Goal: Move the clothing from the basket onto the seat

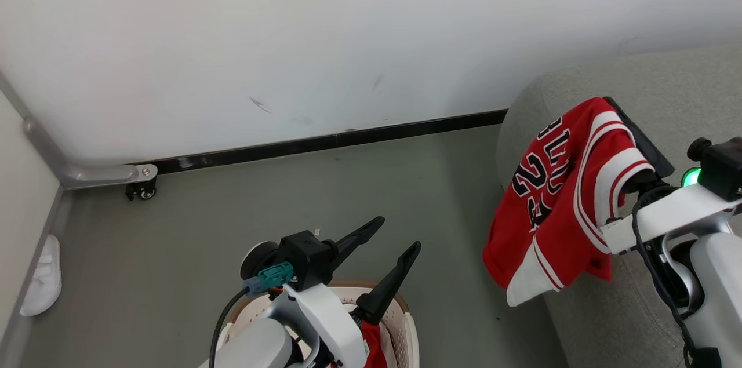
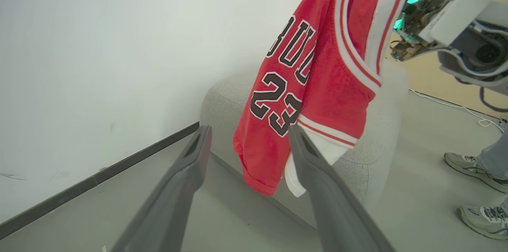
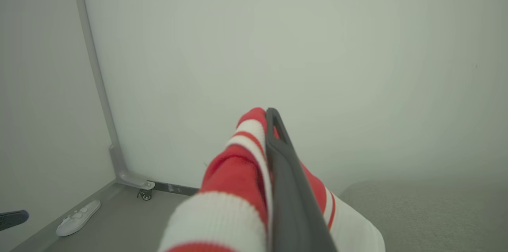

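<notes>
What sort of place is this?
Probably a staged home corner in a test lab: a grey woven-fabric seat, a cream perforated plastic laundry basket, and a grey metal partition foot on a caster.

A white slipper (image 1: pixel 43 275) lies on the grey floor (image 1: pixel 348 194) at the lower left of the head view. Nearby, a small caster wheel (image 1: pixel 142 191) under a grey metal bracket (image 1: pixel 87 174) stands beside the black baseboard (image 1: pixel 324 142) below the white wall (image 1: pixel 290 37). A person's grey sneakers (image 2: pixel 470 166) stand at the lower right of the left wrist view.
</notes>
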### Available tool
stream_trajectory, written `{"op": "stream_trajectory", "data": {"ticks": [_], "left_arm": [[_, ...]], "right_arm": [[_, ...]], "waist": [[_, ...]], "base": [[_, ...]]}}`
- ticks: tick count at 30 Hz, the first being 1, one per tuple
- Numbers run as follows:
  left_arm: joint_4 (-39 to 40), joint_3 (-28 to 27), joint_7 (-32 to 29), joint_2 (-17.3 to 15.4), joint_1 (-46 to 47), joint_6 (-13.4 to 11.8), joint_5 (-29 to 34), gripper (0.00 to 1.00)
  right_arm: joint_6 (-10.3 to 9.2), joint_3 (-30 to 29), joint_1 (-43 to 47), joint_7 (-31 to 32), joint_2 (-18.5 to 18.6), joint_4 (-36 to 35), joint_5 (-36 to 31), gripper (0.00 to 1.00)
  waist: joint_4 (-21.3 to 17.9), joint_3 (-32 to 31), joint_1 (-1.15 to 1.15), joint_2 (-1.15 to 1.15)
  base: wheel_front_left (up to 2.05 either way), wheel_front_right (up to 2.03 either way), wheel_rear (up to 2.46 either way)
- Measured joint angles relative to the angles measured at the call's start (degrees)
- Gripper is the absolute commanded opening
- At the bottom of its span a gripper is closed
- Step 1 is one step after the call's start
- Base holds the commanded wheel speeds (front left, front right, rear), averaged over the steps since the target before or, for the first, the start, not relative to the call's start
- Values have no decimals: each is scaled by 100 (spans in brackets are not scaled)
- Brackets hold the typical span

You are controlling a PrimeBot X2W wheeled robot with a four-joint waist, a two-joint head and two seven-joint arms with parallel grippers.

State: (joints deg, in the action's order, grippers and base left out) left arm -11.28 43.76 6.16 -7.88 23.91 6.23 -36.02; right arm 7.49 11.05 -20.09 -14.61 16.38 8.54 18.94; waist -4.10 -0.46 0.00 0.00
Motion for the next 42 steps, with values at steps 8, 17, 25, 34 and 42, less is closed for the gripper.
{"op": "stream_trajectory", "data": {"ticks": [8,17,25,34,42], "left_arm": [[8,87,104,2,-83,5,0,100],[73,156,183,-49,-93,47,3,100],[111,200,256,-136,-93,47,43,100],[171,225,300,-180,-93,47,82,100],[210,299,297,-258,-94,48,83,100]], "right_arm": [[0,-252,197,-1,-16,-325,-75,0],[0,-487,351,-1,-11,-625,-142,0],[0,-587,352,-1,-27,-806,-200,0],[0,-542,325,-1,23,-829,-246,0],[0,-487,-282,-1,394,-809,-242,0]], "waist": [[-350,33,0,0],[-738,106,0,0],[-1051,188,0,0],[-1278,237,0,0],[-1365,312,0,0]], "base": [[0,0,0],[0,0,0],[0,0,0],[0,0,0],[0,0,0]]}}
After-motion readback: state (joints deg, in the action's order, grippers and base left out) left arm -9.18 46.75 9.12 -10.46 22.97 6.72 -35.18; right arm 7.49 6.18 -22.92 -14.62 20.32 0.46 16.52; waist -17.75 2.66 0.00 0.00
